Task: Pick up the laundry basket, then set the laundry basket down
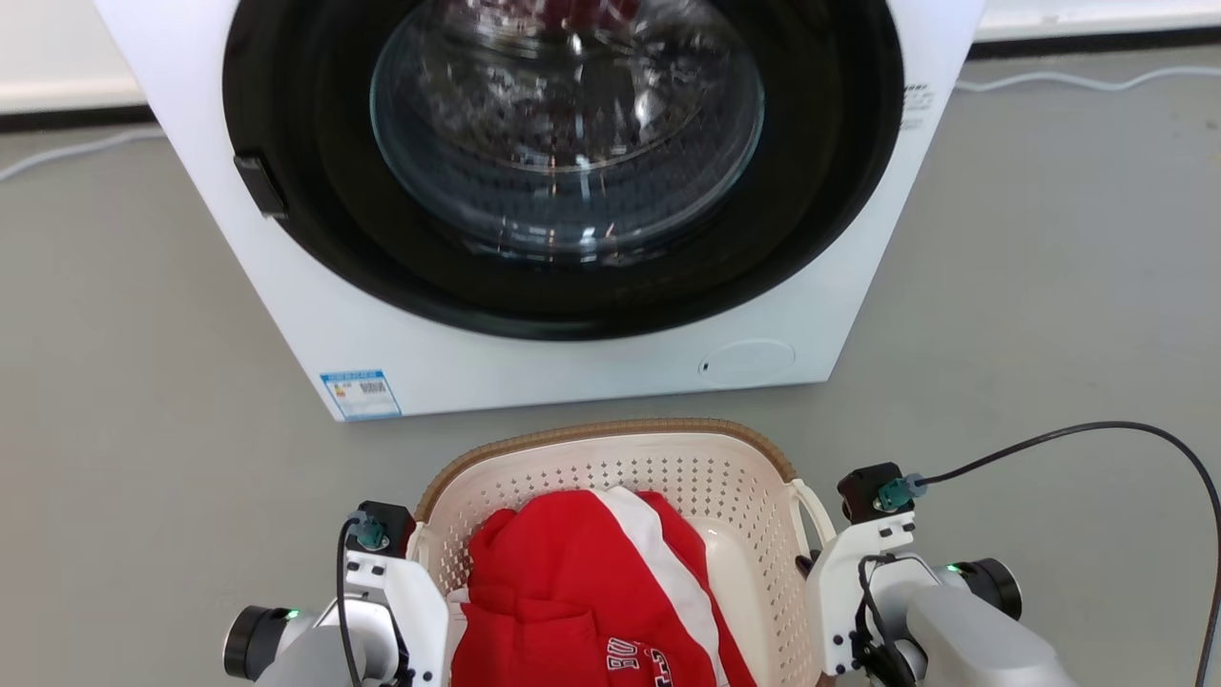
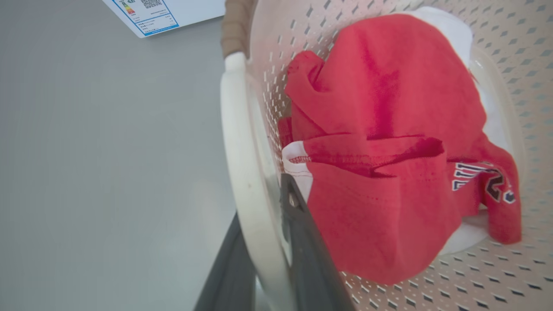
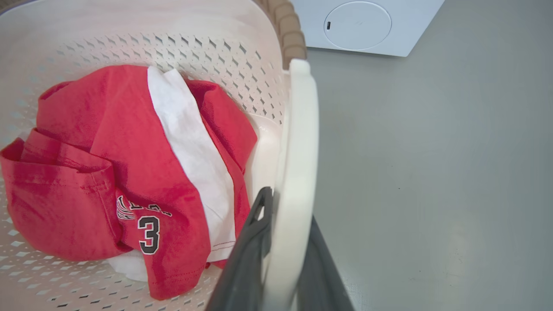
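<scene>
The laundry basket (image 1: 668, 477), cream-white and perforated with a brown woven rim (image 1: 610, 426), sits low in the head view, just in front of me. A red and white shirt (image 1: 572, 582) lies inside it. My left gripper (image 2: 264, 233) is shut on the basket's left loop handle (image 2: 242, 142), one dark finger on each side of it. My right gripper (image 3: 288, 226) is shut the same way on the right loop handle (image 3: 298, 142). Both wrists flank the basket. I cannot tell whether the basket rests on the floor.
A big white washing machine (image 1: 572, 367) with a round glass door (image 1: 563, 124) stands close beyond the basket. Grey floor (image 1: 1030, 286) spreads to both sides. A black cable (image 1: 1097, 426) loops from my right wrist. Pale cords lie on the floor by the back wall.
</scene>
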